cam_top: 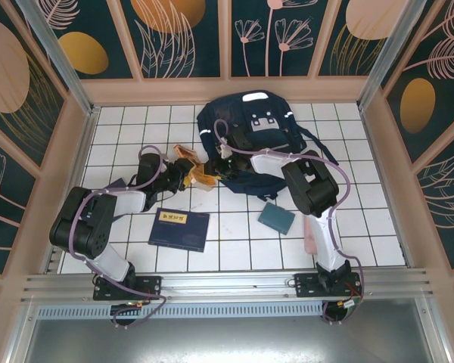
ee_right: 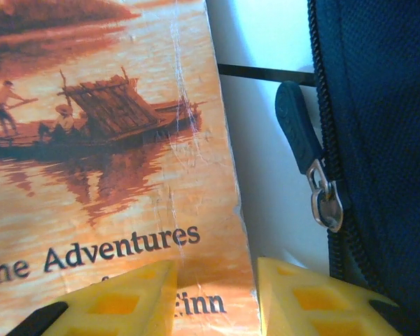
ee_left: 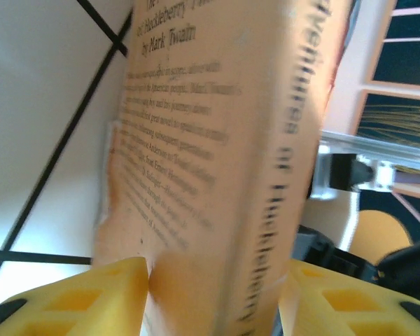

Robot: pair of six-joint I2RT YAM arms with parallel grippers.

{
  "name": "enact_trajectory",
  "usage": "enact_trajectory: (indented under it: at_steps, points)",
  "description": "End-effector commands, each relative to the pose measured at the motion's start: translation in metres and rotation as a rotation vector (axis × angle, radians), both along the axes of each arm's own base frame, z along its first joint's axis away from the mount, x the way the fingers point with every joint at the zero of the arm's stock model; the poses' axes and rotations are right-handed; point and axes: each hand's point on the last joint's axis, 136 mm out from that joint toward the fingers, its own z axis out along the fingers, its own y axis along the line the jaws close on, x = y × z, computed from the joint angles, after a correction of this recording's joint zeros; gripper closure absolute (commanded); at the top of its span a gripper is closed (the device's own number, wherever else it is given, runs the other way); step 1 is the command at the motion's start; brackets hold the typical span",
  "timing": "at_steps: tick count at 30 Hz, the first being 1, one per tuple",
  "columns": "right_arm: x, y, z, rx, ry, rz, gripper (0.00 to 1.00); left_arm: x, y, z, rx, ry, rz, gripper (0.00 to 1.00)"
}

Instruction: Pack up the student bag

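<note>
The student bag, dark navy with white patches, lies at the back middle of the tiled floor. An orange paperback, The Adventures of Huckleberry Finn, stands on edge just left of the bag. My left gripper is shut on it. In the left wrist view the book fills the gap between the yellow fingers of the gripper. My right gripper is open, straddling the edge of the book's cover. The bag's zipper pull and fabric lie just to its right.
A flat navy book with a yellow label lies in front of the left arm. A small teal book and a pink item lie near the right arm. Wooden walls enclose the floor.
</note>
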Motion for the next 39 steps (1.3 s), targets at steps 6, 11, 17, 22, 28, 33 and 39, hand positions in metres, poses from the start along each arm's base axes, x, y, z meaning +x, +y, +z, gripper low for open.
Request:
enact_trajectory:
  at_steps: [6,11,17,22,28,33,39]
  points:
    - [-0.024,0.007,0.013,0.003,0.028,0.057,0.63,-0.007,0.008,-0.013,0.185,0.006,-0.066,0.62]
    - [-0.016,0.002,0.029,0.001,-0.012,0.030,0.57,-0.007,0.020,-0.014,0.260,0.001,-0.035,0.87]
    - [-0.006,-0.014,0.086,0.091,-0.107,-0.073,0.33,-0.003,0.032,0.037,0.282,-0.159,0.032,0.98]
    - [-0.008,-0.025,0.137,0.279,-0.124,-0.171,0.17,-0.003,0.031,0.118,0.183,-0.393,0.075,0.97]
    - [-0.015,-0.010,0.193,0.606,-0.072,-0.220,0.02,-0.007,0.025,0.189,0.054,-0.579,0.085,0.97]
    - [-0.016,0.009,0.220,0.774,-0.049,-0.214,0.01,-0.012,0.022,0.214,-0.081,-0.636,0.101,0.97]
    - [-0.018,0.018,0.236,0.875,-0.063,-0.255,0.09,-0.015,0.027,0.232,-0.180,-0.647,0.152,0.97]
